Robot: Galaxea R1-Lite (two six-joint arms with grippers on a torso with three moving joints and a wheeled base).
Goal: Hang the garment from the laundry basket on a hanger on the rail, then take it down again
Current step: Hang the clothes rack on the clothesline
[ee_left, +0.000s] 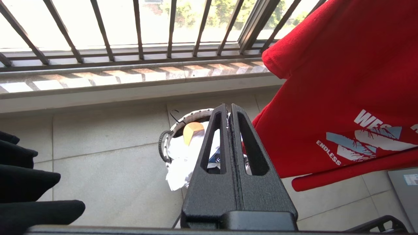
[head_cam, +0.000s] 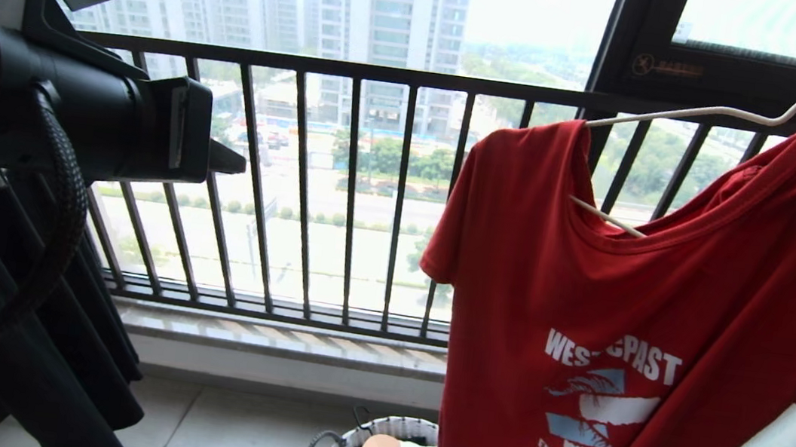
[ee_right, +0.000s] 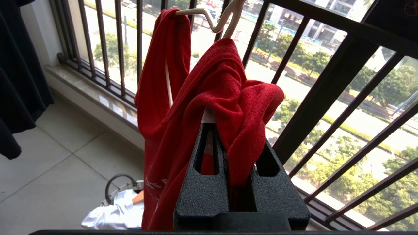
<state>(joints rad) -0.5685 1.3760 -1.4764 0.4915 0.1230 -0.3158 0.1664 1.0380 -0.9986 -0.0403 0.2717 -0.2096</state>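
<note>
On a tiled balcony behind a barred railing (head_cam: 296, 188), the garment (head_cam: 626, 343) is on the hanger (head_cam: 715, 111), out of the laundry basket (head_cam: 372, 433) on the floor. The right gripper (ee_right: 225, 130) fingers pinch garment and hanger; the left gripper (ee_left: 228, 111) is closed and empty. Whether it is going up or coming down is unclear, with no rail in view.

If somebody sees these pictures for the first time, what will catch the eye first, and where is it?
First comes the red T-shirt, draped on a thin white wire hanger at the right, before the dark barred window railing. The right gripper is shut on a fold of its cloth. Below, on the tiled floor, stands the white laundry basket with a white garment inside, and the left gripper, shut and empty, points toward it.
</note>
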